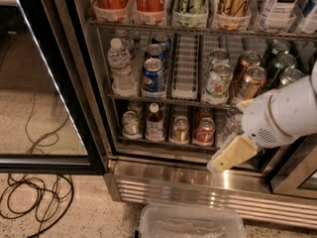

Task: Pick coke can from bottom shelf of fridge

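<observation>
My gripper (232,155) hangs low on the right, in front of the fridge (198,187), a little to the right of the coke can (204,131) and lower than it. It is spread wide open. The can stands at the front of the bottom shelf (148,144), just beside a copper can (180,129) on its left. I think I should lift a little, shift left, go in straight along the can's lane and take it at the middle, without pushing its neighbour.
</observation>
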Tool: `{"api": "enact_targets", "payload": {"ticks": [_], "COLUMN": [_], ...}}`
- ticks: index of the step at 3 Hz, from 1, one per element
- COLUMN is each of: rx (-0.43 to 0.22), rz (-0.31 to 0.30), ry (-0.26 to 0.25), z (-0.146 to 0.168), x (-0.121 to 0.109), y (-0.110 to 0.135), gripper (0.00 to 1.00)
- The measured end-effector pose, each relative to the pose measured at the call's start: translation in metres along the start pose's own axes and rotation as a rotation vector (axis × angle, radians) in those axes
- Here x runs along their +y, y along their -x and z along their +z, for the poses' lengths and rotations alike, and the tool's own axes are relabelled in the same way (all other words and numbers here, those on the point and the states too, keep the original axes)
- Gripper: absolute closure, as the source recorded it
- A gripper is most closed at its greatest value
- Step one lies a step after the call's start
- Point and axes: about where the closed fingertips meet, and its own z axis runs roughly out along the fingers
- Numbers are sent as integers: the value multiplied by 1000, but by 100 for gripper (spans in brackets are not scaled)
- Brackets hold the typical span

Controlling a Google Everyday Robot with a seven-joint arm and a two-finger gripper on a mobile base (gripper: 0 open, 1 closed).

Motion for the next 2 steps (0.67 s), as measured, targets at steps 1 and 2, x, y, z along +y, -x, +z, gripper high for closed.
{"api": "enact_targets", "payload": {"ticks": [1, 2], "rx": [-96, -186], "rz": [112, 171], "ry": [34, 16], "z": [49, 87], "x": [28, 36], "y": [-16, -9], "gripper": [0, 0]}}
